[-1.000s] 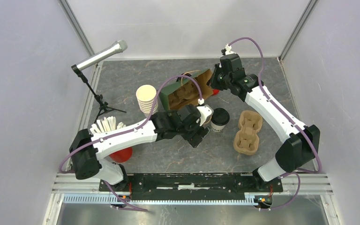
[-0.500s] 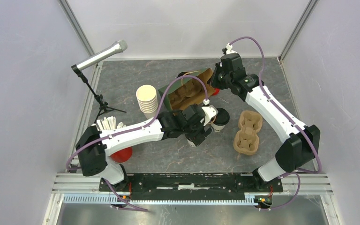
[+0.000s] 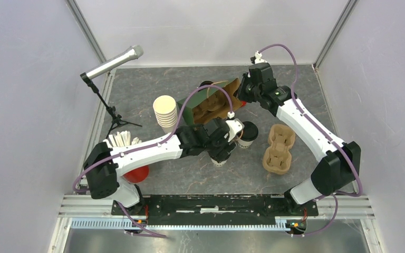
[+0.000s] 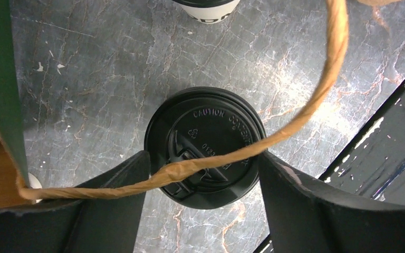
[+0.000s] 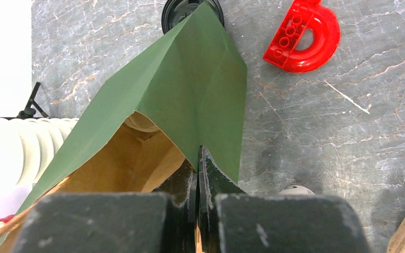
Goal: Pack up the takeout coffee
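Observation:
One takeout coffee cup [image 4: 203, 139] with a black lid stands on the marble tabletop between my left gripper's [image 4: 204, 158] fingers [image 4: 116, 200], which are not yet closed on the lid. From above, that cup [image 3: 220, 159] shows just under the left gripper [image 3: 221, 153]. A second lidded cup [image 3: 248, 133] stands just to its right, and its base [image 4: 211, 8] shows at the top of the left wrist view. My right gripper [image 5: 198, 153] is shut on the rim of the green paper bag [image 5: 190, 95], which lies with its brown inside showing. The bag's twine handle [image 4: 295, 116] loops across the lid.
A brown cardboard cup carrier [image 3: 279, 148] lies to the right. A stack of lidless cream cups [image 3: 164, 112], a red cup of white sticks [image 3: 132, 168] and a microphone stand [image 3: 113, 62] sit to the left. A red plastic piece [image 5: 303, 37] and another black lid [image 5: 182, 10] lie behind the bag.
My left gripper has settled over the nearer coffee cup and its jaws have narrowed a little but are not yet on the lid. The right gripper has kept its hold on the bag, which shifted slightly.

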Tool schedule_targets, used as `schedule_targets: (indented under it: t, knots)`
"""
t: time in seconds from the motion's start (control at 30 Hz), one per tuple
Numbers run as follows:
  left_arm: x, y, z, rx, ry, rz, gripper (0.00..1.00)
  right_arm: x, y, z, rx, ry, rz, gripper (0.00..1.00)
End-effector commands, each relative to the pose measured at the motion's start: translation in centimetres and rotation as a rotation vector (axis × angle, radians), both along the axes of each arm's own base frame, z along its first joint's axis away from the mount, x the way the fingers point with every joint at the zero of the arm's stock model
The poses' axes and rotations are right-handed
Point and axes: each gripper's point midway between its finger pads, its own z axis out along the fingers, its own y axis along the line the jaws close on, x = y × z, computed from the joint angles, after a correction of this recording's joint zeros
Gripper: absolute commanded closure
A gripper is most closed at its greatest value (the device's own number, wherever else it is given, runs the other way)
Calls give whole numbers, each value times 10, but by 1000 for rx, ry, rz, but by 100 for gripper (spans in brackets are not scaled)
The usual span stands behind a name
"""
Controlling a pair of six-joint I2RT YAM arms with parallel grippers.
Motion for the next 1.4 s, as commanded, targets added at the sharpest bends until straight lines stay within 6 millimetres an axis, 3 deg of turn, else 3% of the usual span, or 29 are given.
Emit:
schedule_targets:
  t: [0.0,0.4,0.57,0.63,0.97,1.17,1.37]
  knots:
    - [-5,4,13,-20,-11,-36,23,0,2,21,44,-66,2,100]
    - [-25,18,36,-42,56,-45,20,-2,0,21,33,-74,7,100]
    - [-20,8,62,-128,5,-44,5,-1,0,22,35,-81,6,100]
    - [-15,5,62,-120,-6,-43,0,0,1,24,38,-88,5,100]
    - [-5,-8,37,-68,-3,-58,0,25,3,36,28,-112,-26,100]
    - [-13,-11,41,-94,9,-102,0,47,11,43,42,-90,-41,100]
    - [-14,-6,28,-52,17,-117,0,49,13,36,50,-80,-38,100]
